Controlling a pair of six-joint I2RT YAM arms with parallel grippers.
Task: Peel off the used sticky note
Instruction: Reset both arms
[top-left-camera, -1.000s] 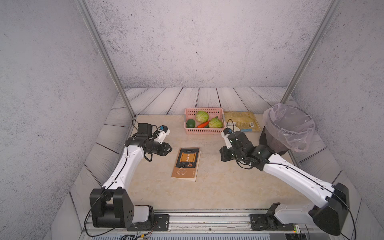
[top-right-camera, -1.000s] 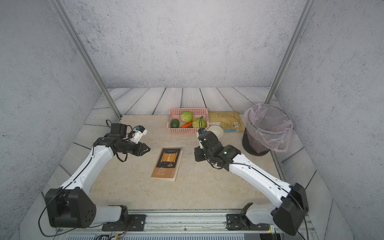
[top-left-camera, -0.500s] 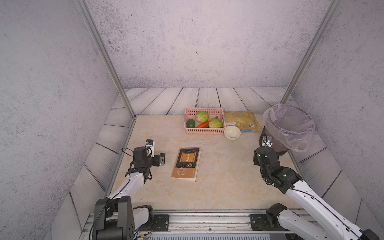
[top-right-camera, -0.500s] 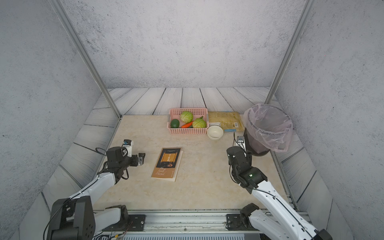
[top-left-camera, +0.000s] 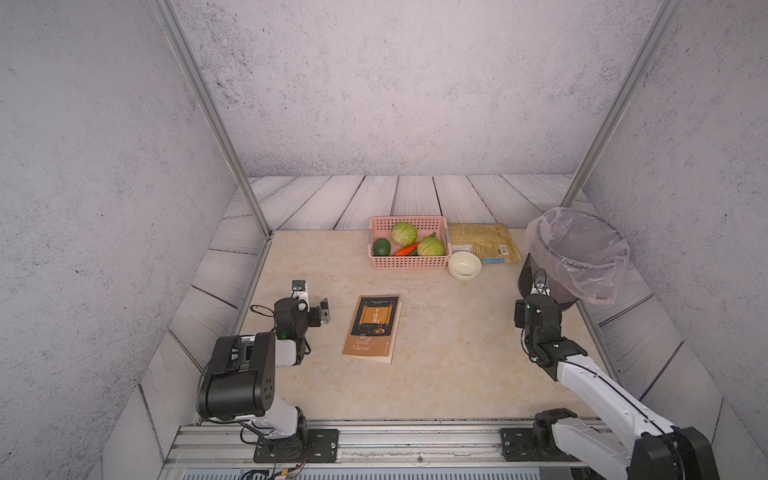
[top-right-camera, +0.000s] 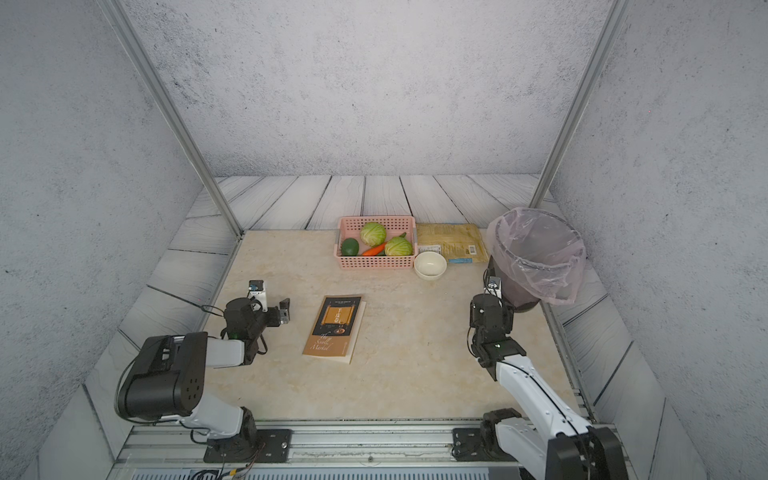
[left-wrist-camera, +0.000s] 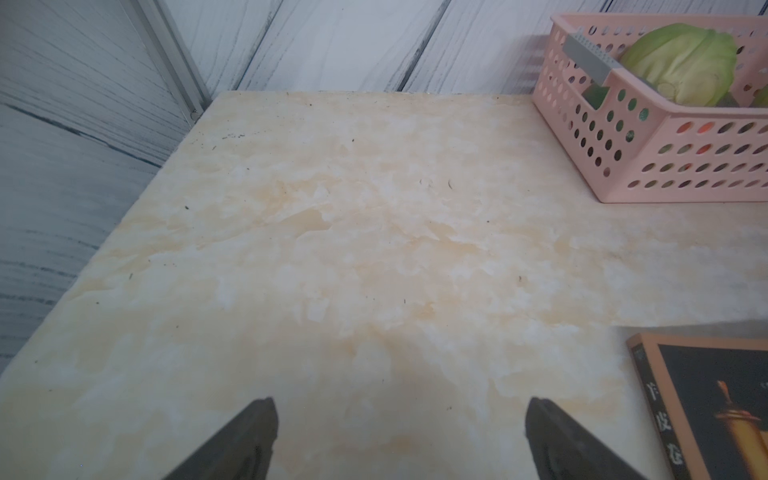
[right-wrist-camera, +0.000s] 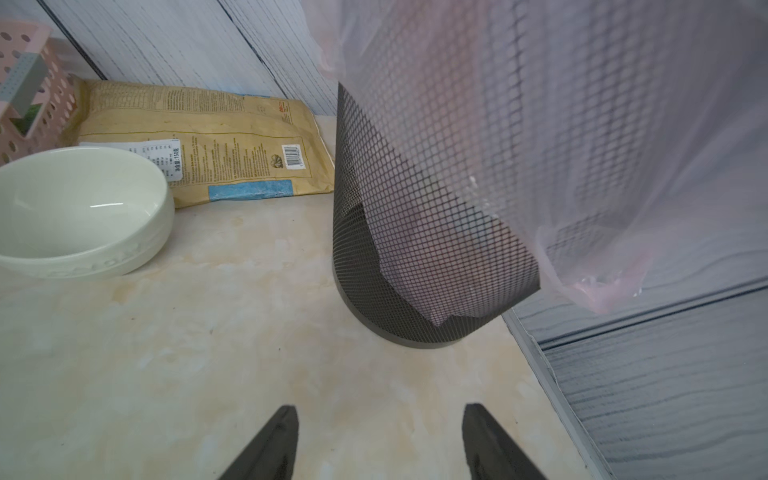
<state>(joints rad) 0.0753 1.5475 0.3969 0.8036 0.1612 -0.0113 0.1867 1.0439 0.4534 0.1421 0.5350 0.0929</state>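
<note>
Inventory from my remote station. Writing: one book, brown and black cover, script title ending in "Marked", the rest not sure; Chinese characters on its dark panel in the left wrist view. One tan bag carries a barcode, a blue strip and a white label with "150"; the finer print is too small to read. Count: one pink basket holding two cabbages, one carrot and one dark green fruit; one cream bowl just beside the basket; one mesh bin with one pink liner. Sticky note: I cannot tell where it is; no view lets me make it out. Left gripper: jaws spread wide, nothing between them, near the table's left edge, beside the book, bare marble ahead up to the basket. Right gripper: jaws parted, empty, near the bin's base and the right edge. Broad open surface between book and right arm.
</note>
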